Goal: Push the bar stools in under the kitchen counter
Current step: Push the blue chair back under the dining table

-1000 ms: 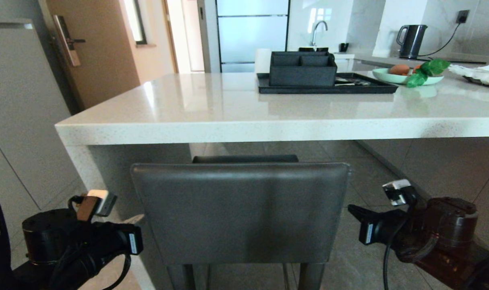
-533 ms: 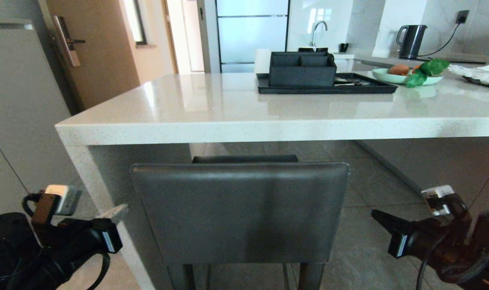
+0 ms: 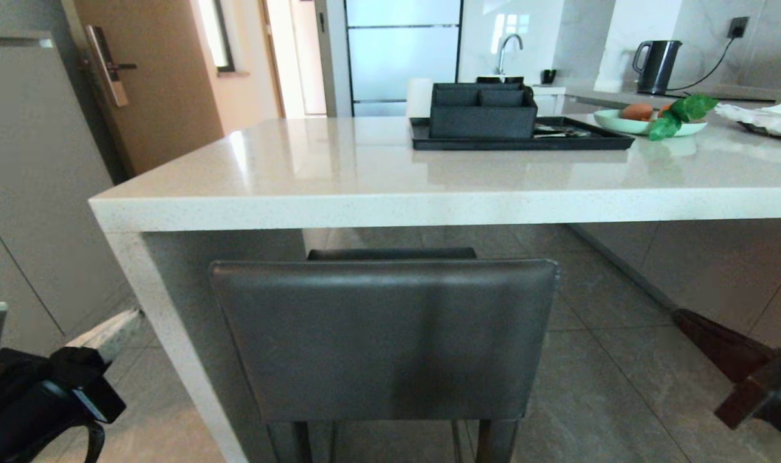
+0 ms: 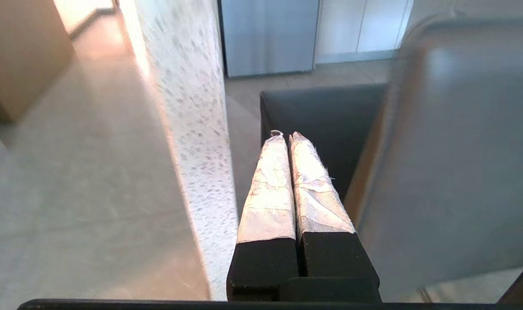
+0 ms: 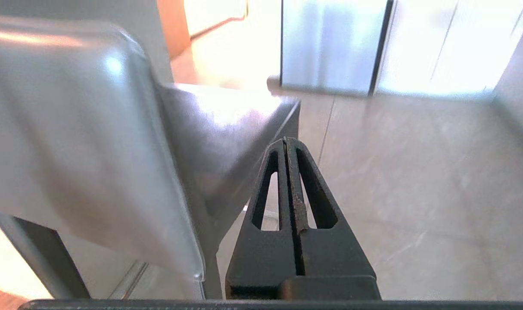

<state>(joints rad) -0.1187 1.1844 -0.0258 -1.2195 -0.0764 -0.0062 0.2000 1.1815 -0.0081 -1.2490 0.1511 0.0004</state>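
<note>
- Grey stool [image 3: 384,337]: stands centred before the robot, its boxy back facing the camera. Its seat [image 3: 390,253] reaches under the thick edge of the counter [image 3: 365,206], while the back stands just outside that edge. The teal stool is not in view.
- Counter: white speckled slab. Its end panel [image 3: 172,321] stands just beside the stool's left flank.
- Left gripper [image 4: 286,137]: taped fingers pressed together, nothing between them. It sits low at the left, to the left of the end panel and the stool's back, apart from both.
- Right gripper [image 5: 286,142]: black fingers pressed together and empty. It sits beside the stool's right flank, over bare floor tiles [image 3: 596,386].
- Handling, as a judgement: the stool looks rigid and fairly heavy, with square legs [image 3: 493,444] likely to drag on the tiles rather than glide. The leather back is smooth and padded, so it would yield slightly to a push.
- Contact point, as a judgement: push flat on the back with closed fingers, one gripper near each side edge and low on the panel, which limits tipping and twisting toward the end panel.
</note>
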